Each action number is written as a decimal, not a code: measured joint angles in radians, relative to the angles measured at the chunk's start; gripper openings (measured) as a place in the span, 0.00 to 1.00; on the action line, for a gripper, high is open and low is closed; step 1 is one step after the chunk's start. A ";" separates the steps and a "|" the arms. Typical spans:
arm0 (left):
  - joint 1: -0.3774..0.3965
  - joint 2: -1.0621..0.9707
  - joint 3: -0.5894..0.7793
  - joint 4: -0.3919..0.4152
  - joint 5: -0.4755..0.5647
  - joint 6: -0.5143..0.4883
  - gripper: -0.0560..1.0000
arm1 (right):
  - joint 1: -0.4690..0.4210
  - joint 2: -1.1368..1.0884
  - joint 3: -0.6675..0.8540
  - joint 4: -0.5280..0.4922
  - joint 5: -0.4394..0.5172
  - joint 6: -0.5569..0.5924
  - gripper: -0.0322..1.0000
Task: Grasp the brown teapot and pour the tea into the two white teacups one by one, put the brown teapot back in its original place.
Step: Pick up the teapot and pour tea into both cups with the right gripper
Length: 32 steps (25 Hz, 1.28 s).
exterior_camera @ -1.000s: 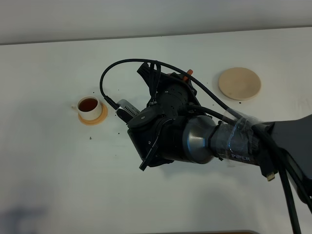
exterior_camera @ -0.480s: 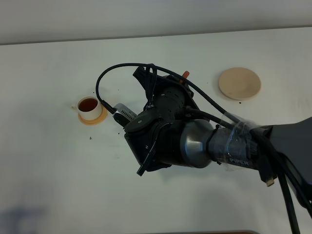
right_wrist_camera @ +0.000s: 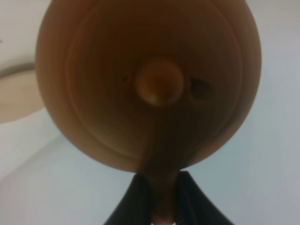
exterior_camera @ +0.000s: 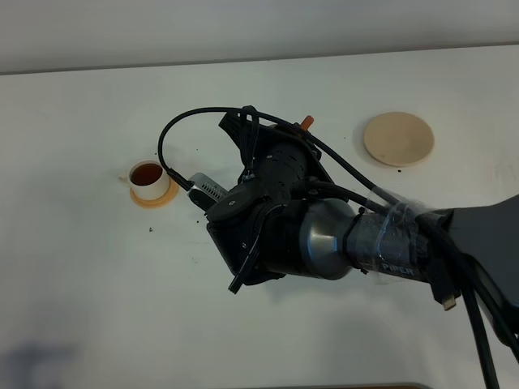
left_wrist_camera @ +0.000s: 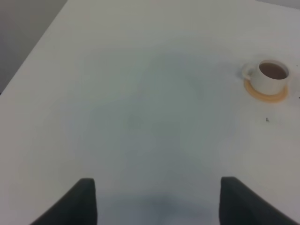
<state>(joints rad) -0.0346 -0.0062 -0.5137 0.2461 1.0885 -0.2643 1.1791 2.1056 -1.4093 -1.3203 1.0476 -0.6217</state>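
One teapot (right_wrist_camera: 150,84) clamped in right gripper (right_wrist_camera: 161,197), beige disc (exterior_camera: 398,138) well apart

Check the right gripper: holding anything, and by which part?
Yes. The right gripper is shut on the brown teapot, pinching its straight handle. Left gripper holds nothing.

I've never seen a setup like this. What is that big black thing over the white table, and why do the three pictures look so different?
It is a robot arm. One picture looks down from a camera mounted high; the other two come from small cameras on each arm's wrist. On the table stands a white teacup holding tea, on an orange coaster, and farther right lies a bare beige saucer. The right wrist view is filled by a brown teapot: the right gripper is shut on its handle. The left gripper is open and holds nothing. From above, the arm hides the teapot almost entirely.
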 joint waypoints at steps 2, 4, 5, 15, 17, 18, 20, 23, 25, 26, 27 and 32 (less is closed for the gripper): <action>0.000 0.000 0.000 0.000 0.000 0.000 0.58 | 0.000 0.000 0.000 -0.006 0.000 -0.002 0.12; 0.000 0.000 0.000 0.000 0.000 0.000 0.58 | 0.000 0.000 0.000 -0.012 0.000 -0.005 0.12; 0.000 0.000 0.000 0.000 0.000 0.000 0.58 | 0.000 0.000 0.000 -0.015 0.000 -0.005 0.12; 0.000 0.000 0.000 0.000 0.000 0.000 0.58 | 0.000 0.000 0.000 -0.042 0.000 -0.007 0.12; 0.000 0.000 0.000 0.000 0.000 0.000 0.58 | 0.000 0.000 0.000 -0.042 0.000 -0.007 0.12; 0.000 0.000 0.000 0.000 0.000 0.000 0.58 | 0.000 0.000 0.000 -0.042 0.000 -0.007 0.12; 0.000 0.000 0.000 0.000 0.000 0.000 0.58 | 0.000 0.000 0.000 -0.042 0.000 -0.007 0.12; 0.000 0.000 0.000 0.000 0.000 0.000 0.58 | 0.000 0.000 0.000 -0.042 0.000 -0.008 0.12; 0.000 0.000 0.000 0.000 0.000 0.000 0.58 | 0.000 0.000 0.000 -0.042 0.000 -0.008 0.12; 0.000 0.000 0.000 0.000 0.000 0.000 0.58 | 0.000 0.000 0.000 -0.042 0.000 -0.009 0.12; 0.000 0.000 0.000 0.000 0.000 0.000 0.58 | 0.000 0.000 0.000 -0.043 0.000 -0.009 0.12; 0.000 0.000 0.000 0.000 0.000 0.000 0.58 | 0.000 0.000 0.000 -0.043 0.000 -0.009 0.12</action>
<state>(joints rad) -0.0346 -0.0062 -0.5137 0.2461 1.0885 -0.2643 1.1791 2.1056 -1.4093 -1.3635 1.0476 -0.6311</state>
